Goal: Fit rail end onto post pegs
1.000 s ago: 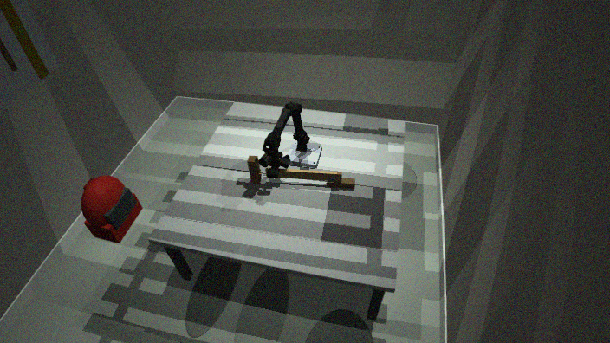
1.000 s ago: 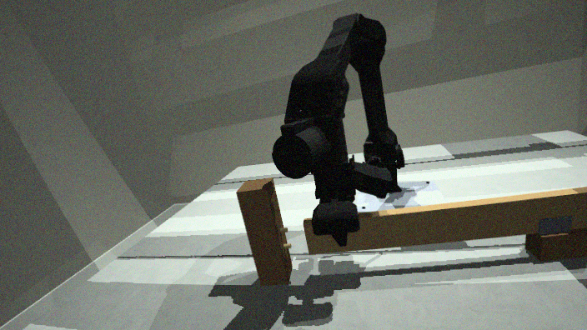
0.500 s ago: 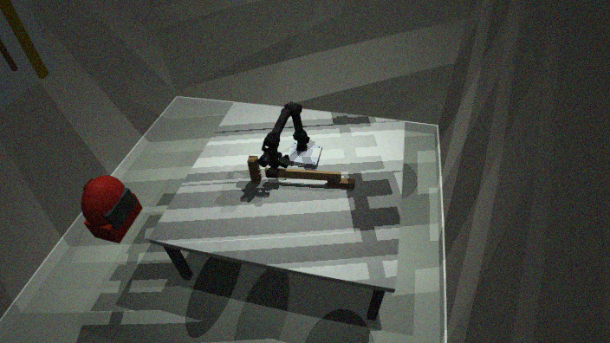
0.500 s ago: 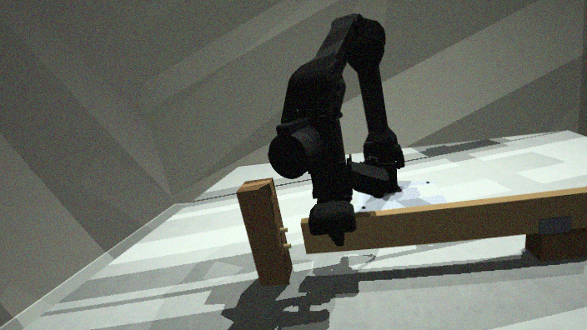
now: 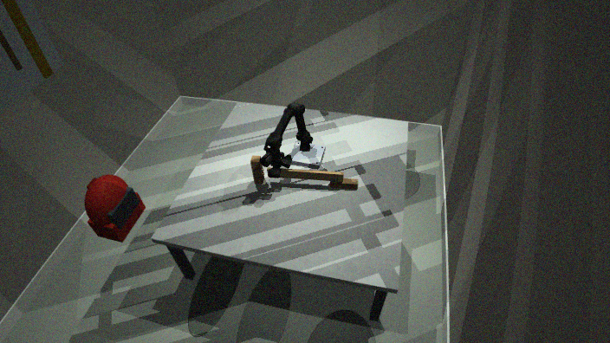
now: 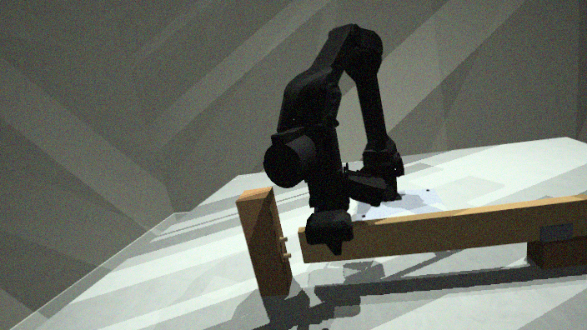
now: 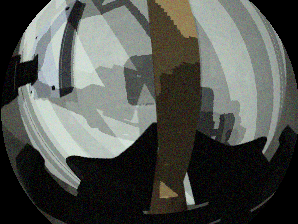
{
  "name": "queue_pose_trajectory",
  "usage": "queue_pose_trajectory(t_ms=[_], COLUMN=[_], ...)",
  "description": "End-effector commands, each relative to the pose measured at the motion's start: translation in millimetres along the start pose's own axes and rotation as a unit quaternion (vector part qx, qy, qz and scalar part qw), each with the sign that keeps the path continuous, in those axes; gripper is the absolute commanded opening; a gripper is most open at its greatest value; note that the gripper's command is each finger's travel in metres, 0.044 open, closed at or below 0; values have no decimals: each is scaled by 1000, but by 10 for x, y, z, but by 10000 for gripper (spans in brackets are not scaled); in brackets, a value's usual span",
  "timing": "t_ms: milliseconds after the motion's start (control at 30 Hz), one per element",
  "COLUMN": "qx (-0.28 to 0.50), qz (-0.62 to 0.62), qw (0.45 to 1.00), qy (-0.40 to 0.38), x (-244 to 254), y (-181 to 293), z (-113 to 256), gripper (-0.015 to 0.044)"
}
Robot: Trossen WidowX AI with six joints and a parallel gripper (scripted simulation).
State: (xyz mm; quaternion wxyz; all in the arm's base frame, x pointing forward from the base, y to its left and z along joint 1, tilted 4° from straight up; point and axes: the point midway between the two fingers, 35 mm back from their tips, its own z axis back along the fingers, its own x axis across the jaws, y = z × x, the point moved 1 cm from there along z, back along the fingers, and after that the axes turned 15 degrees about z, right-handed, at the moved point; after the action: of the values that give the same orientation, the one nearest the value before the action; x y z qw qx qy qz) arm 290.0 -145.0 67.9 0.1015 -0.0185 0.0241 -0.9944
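The long wooden rail (image 5: pixel 309 175) (image 6: pixel 417 235) (image 7: pixel 177 100) is held above the table near its post end. Its far part lies at the bracket (image 6: pixel 556 232) on the low footboard block (image 5: pixel 350 184) (image 6: pixel 554 252). My gripper (image 5: pixel 274 172) (image 6: pixel 334 246) (image 7: pixel 166 126) is shut on the rail close to that near end, one finger on each side. The wooden post (image 5: pixel 257 170) (image 6: pixel 260 242) stands upright. Its upper peg (image 6: pixel 283 239) and lower peg (image 6: pixel 287 255) are bare, at about the end's height. A small gap separates their tips from the rail end. The holes are hidden.
The arm's white base plate (image 5: pixel 309 156) (image 6: pixel 431 200) is behind the rail. The arm arches above it, with the wrist close to the post's top. A red helmet-like object (image 5: pixel 108 203) is far left in the top view. Striped shadows cross the table (image 5: pixel 243 234).
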Motion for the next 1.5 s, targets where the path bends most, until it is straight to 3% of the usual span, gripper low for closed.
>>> queue_pose_trajectory(t_ms=[0,1467], qx=[4,4], qz=[2,2], qw=[1000,1000], qy=[5,5], x=[-23,11], y=[33,163], z=[34,29], gripper=[0,0])
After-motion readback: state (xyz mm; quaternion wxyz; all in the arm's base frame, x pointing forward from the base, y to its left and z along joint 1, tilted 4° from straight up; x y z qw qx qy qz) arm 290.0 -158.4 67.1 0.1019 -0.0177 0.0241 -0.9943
